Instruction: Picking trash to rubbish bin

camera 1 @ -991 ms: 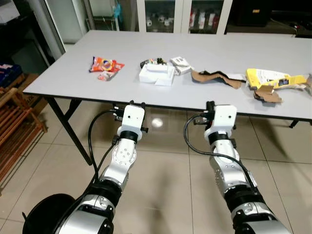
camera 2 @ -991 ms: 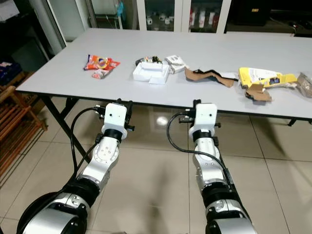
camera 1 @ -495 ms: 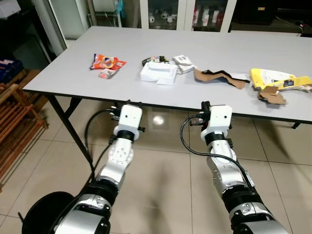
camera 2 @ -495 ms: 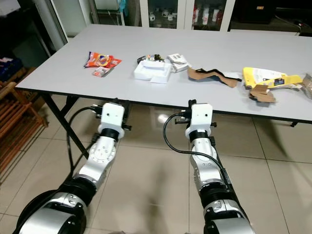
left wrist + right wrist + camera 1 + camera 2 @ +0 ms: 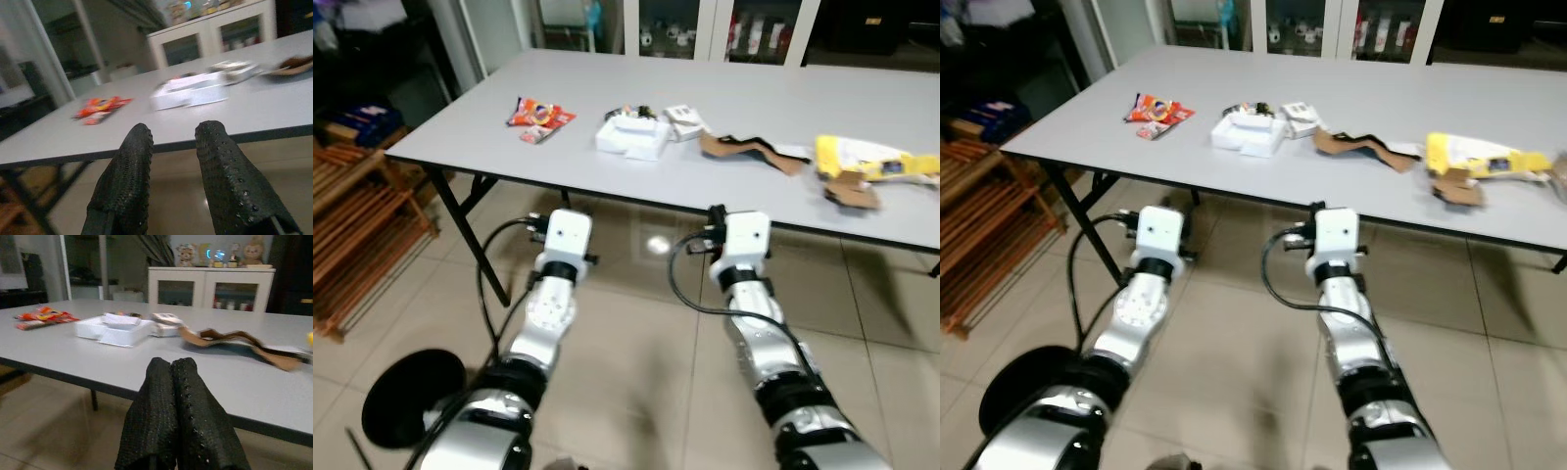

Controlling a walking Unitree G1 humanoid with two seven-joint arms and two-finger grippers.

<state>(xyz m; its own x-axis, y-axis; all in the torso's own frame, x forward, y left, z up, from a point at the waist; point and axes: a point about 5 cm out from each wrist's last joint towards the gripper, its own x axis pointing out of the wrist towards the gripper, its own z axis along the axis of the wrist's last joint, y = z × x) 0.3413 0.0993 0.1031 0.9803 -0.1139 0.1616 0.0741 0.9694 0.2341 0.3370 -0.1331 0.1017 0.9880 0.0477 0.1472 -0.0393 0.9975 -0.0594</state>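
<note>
Trash on desk [image 5: 607, 176], end effectors short of near edge.
Left end effector [image 5: 171, 147] parted, empty; right end effector [image 5: 171, 377] closed, empty; red wrapper [image 5: 540, 113], white box [image 5: 632, 137], torn cardboard [image 5: 749, 152].

Backing away from the grey table [image 5: 489, 137] while swinging the head camera: whole scene shifting, table edge now sitting farther from both arms than a second ago. Bringing more of the wooden rack [image 5: 362, 245] and the black rubbish bin [image 5: 411, 397] into sight at the robot's left. Blurring slightly with the motion.
</note>
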